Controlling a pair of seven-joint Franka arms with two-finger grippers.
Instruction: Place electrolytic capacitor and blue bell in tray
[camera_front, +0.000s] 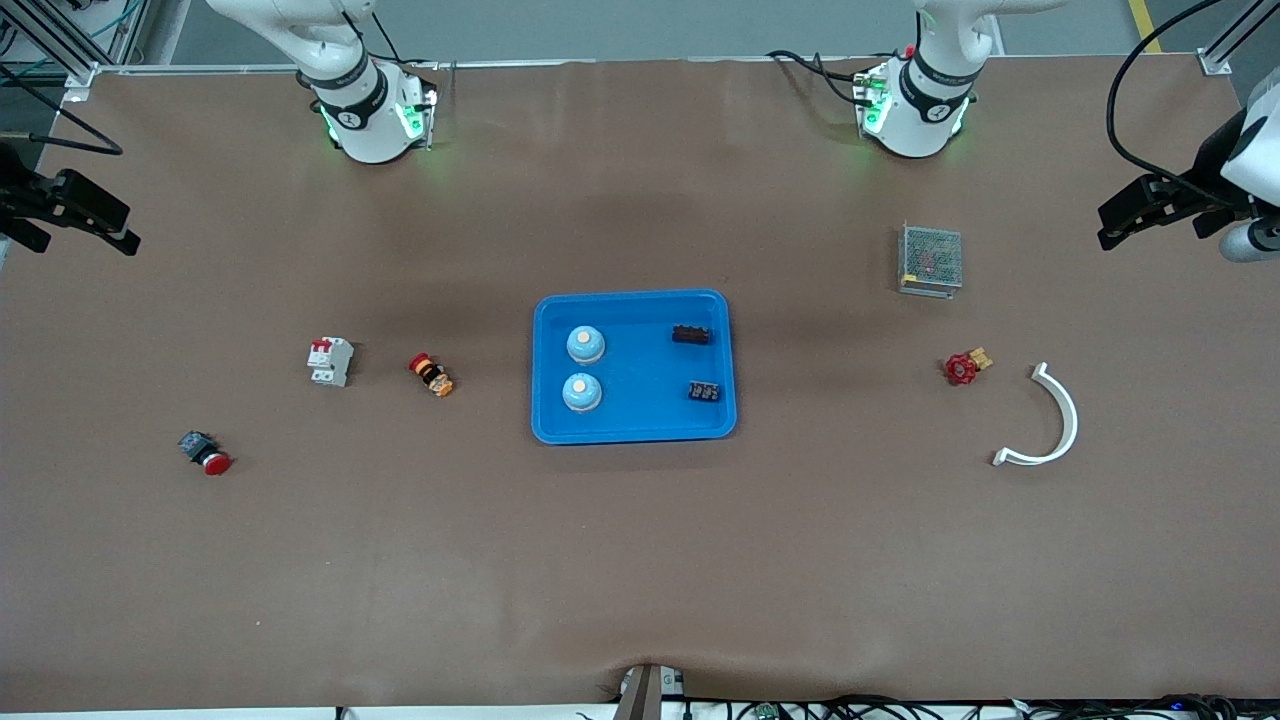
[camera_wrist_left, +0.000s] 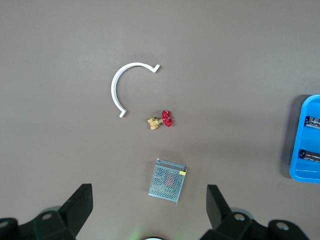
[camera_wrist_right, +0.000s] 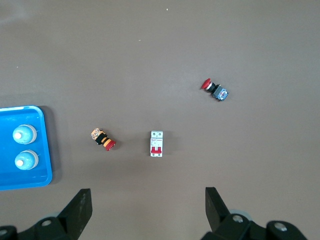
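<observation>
Two bells (camera_front: 585, 344) and two black parts (camera_front: 692, 334) sit in tray (camera_front: 634, 300). Bells look light, slick-domed; grip at base rim. Left gripper (camera_wrist_left: 149, 200) and right gripper (camera_wrist_right: 148, 200) wait at worktop ends, jaws wide open, empty.

1. A brown tabletop (camera_front: 640, 560) fills nearly the whole front view; its covering is matte and plain.
2. Soft light gives pale sheen patches on the covering near the top of the view.
3. A grey floor (camera_front: 640, 25) shows past the tabletop's edge at the top, with a yellow line (camera_front: 1143, 22) at one corner.
4. Black cables (camera_front: 900, 708) run along the near edge.
5. Metal frame posts (camera_front: 50, 45) stand at the top corners.
</observation>
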